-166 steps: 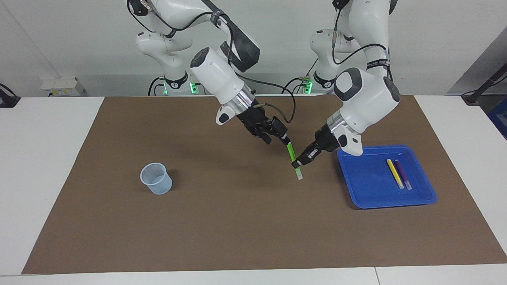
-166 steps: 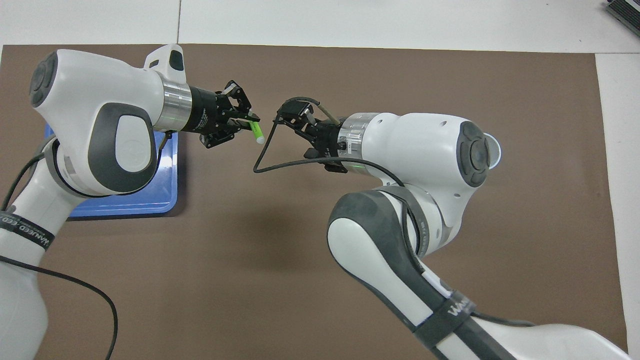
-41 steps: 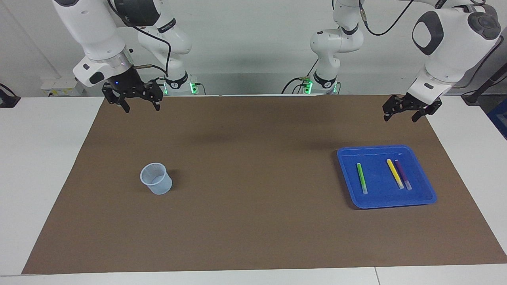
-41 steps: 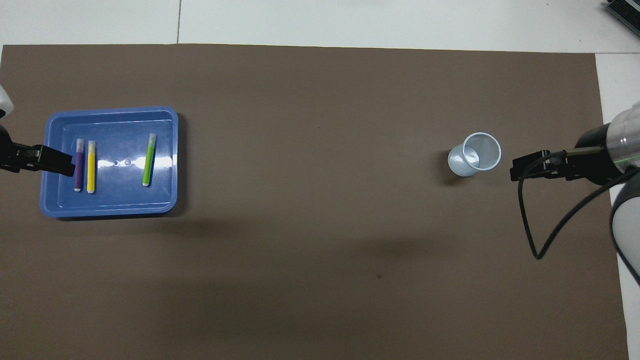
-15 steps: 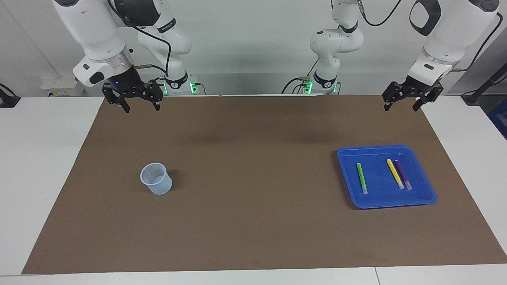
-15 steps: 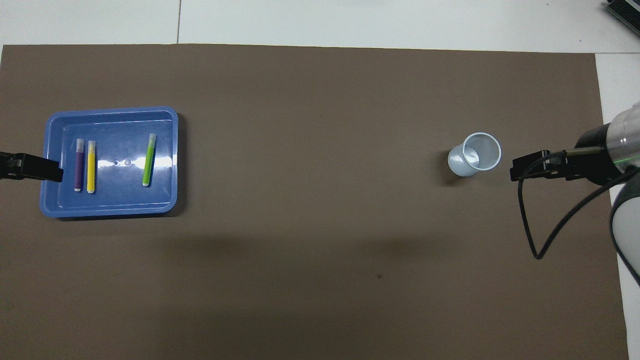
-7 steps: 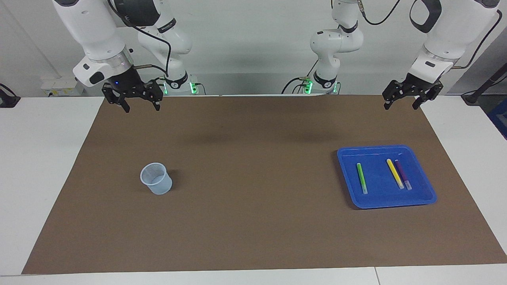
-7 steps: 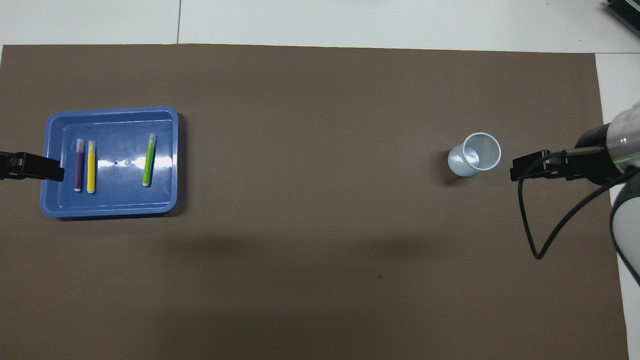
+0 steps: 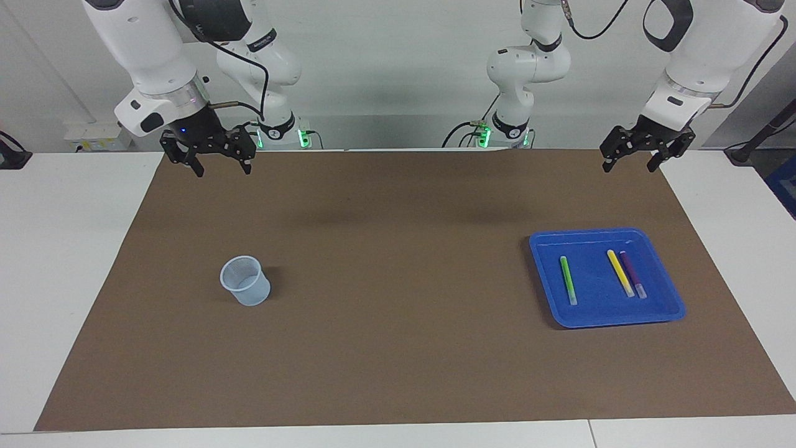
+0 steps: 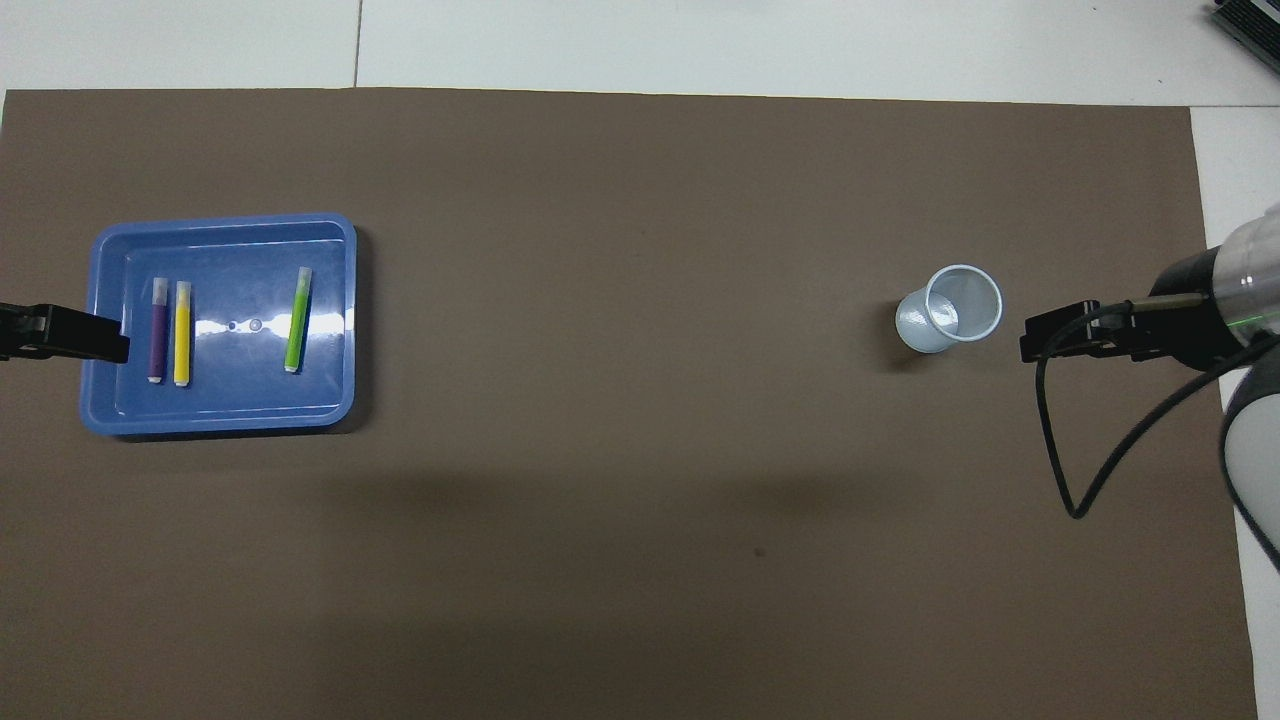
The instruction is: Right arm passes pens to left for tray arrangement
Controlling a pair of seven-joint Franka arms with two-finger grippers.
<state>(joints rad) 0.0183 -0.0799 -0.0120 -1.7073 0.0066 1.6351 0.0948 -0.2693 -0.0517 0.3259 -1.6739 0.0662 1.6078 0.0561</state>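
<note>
Three pens lie side by side in the blue tray (image 9: 668, 314) (image 10: 225, 418), toward the left arm's end of the table. They are a green pen (image 9: 568, 280) (image 10: 296, 320), a yellow pen (image 9: 620, 272) (image 10: 182, 333) and a purple pen (image 9: 632, 274) (image 10: 158, 330). The green one lies apart from the other two. My left gripper (image 9: 629, 162) hangs open and empty, raised high above the blue tray. My right gripper (image 9: 219, 168) is open and empty too, raised high above the mat near the cup. Only the tips (image 10: 90, 340) of the left gripper show from above.
A small translucent bluish cup (image 9: 245, 281) (image 10: 950, 308) stands upright on the brown mat (image 9: 398, 311) toward the right arm's end. A black cable (image 10: 1060, 450) loops down from the right wrist. White table (image 9: 62, 249) borders the mat.
None within the last second. Before that, both grippers rose and moved apart, from the middle out toward the table's ends.
</note>
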